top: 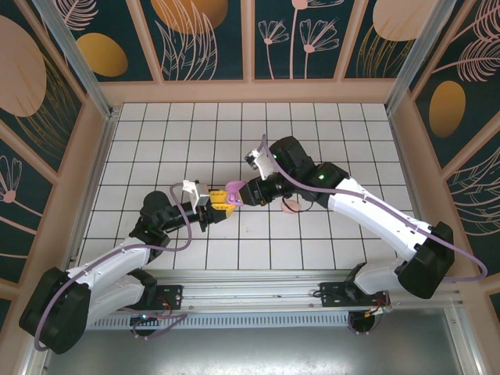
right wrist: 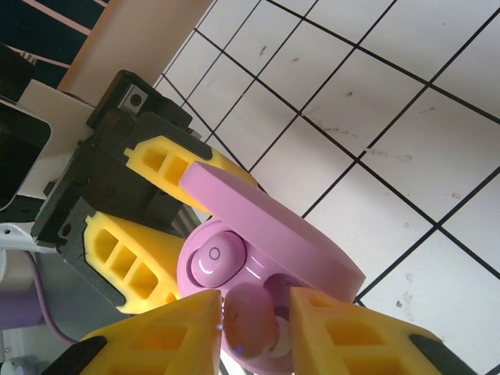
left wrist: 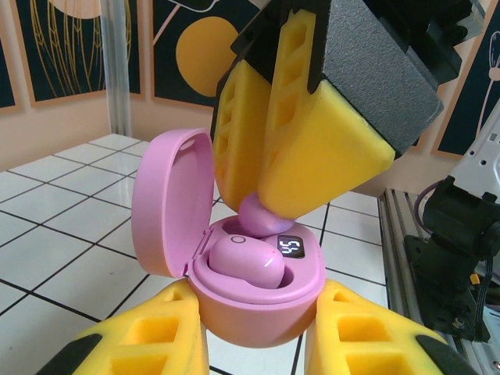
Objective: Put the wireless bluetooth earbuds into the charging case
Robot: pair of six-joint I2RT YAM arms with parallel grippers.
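The right gripper [right wrist: 250,332] was opening its jaws around 1 purple-pink earbud [right wrist: 250,316], right at the free socket of the charging case [left wrist: 234,316]; whether it touched the socket, I couldn't tell. The left gripper [left wrist: 258,301] had its jaws clamped on the case's base from both sides, with the lid [left wrist: 168,199] swung open toward the left of the frame. A 2nd earbud [left wrist: 246,262] sat in the other socket, beside a display [left wrist: 291,248] reading 45. Both grippers met at the middle of the top view, over the white tiled counter [top: 156,141].
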